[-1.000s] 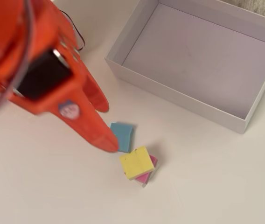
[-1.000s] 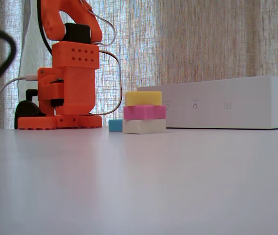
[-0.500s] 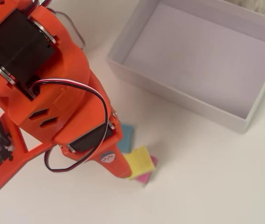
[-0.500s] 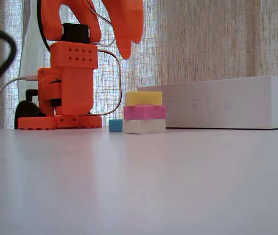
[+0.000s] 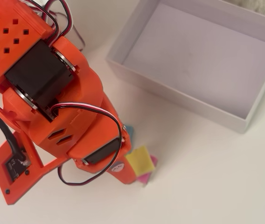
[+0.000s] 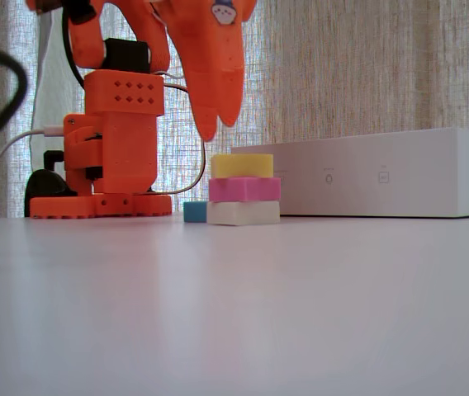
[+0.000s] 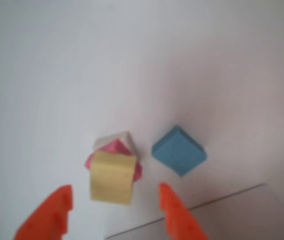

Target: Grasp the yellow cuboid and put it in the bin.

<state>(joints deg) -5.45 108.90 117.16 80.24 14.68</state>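
The yellow cuboid (image 6: 242, 166) lies on top of a small stack, over a pink block (image 6: 244, 189) and a white block (image 6: 243, 213). In the overhead view the yellow cuboid (image 5: 138, 160) sits just right of the orange arm. My gripper (image 6: 220, 124) hangs a little above the stack without touching it. In the wrist view the gripper (image 7: 113, 192) is open and empty, with one orange fingertip (image 7: 62, 195) on each side of the yellow cuboid (image 7: 113, 177). The white bin (image 5: 179, 98) stands at the upper right, and it is empty.
A teal-blue block (image 7: 178, 150) lies on the table right of the stack in the wrist view, and left of it in the fixed view (image 6: 194, 212). The arm's orange base (image 6: 106, 157) stands behind. The bin's wall (image 6: 383, 181) is behind and right of the stack.
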